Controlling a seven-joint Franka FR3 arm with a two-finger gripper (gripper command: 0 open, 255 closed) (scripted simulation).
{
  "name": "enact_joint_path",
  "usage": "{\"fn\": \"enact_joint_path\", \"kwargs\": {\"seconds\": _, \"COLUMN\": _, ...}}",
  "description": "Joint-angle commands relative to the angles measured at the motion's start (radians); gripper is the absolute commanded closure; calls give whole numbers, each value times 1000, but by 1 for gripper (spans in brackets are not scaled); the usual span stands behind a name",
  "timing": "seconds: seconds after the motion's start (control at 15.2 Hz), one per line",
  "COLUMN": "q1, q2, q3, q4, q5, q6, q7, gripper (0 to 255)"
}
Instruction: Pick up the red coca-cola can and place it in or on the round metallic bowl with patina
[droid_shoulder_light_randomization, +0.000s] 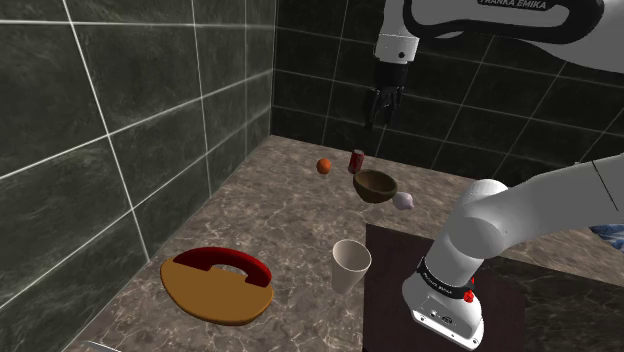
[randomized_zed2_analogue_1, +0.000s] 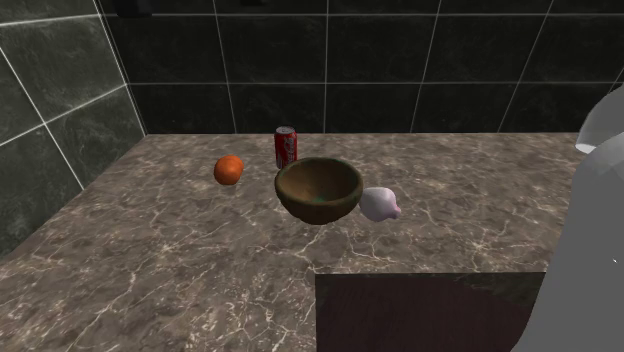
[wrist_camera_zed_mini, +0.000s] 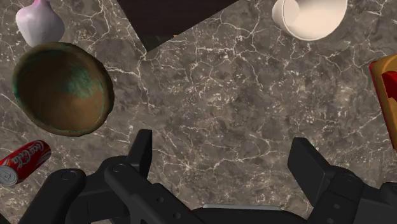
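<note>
Wrist view: black two-finger gripper (wrist_camera_zed_mini: 222, 146) hung high, offset from round brown, green-patinated bowl (wrist_camera_zed_mini: 60, 88); fingers (wrist_camera_zed_mini: 141, 151) apart, presumably readied for grasping. Red cylindrical Coca-Cola can (wrist_camera_zed_mini: 22, 162) stood just beside bowl.

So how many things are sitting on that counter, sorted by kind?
red can: 1
bowl: 1
white cup: 1
orange fruit: 1
pale bulb-shaped thing: 1
tan board with a red curved piece on it: 1
blue patterned thing: 1
Total: 7
</note>
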Motion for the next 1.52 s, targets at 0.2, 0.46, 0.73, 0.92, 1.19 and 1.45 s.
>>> {"fn": "enact_joint_path", "kwargs": {"seconds": 0.2, "q1": -20, "q2": 38, "q3": -52, "q4": -29, "q5": -34, "q6": 73, "q7": -52, "gripper": 0}}
{"fn": "enact_joint_path", "kwargs": {"seconds": 0.46, "q1": -45, "q2": 106, "q3": -121, "q4": -51, "q5": -72, "q6": 172, "q7": -119, "gripper": 0}}
{"fn": "enact_joint_path", "kwargs": {"seconds": 0.73, "q1": -66, "q2": 195, "q3": -190, "q4": -51, "q5": -100, "q6": 271, "q7": -186, "gripper": 0}}
{"fn": "enact_joint_path", "kwargs": {"seconds": 0.92, "q1": -80, "q2": 273, "q3": -242, "q4": -38, "q5": -111, "q6": 344, "q7": -237, "gripper": 0}}
{"fn": "enact_joint_path", "kwargs": {"seconds": 1.19, "q1": -92, "q2": 391, "q3": -309, "q4": -3, "q5": -108, "q6": 436, "q7": -310, "gripper": 0}}
{"fn": "enact_joint_path", "kwargs": {"seconds": 1.45, "q1": -102, "q2": 524, "q3": -371, "q4": 53, "q5": -80, "q6": 518, "q7": -392, "gripper": 0}}
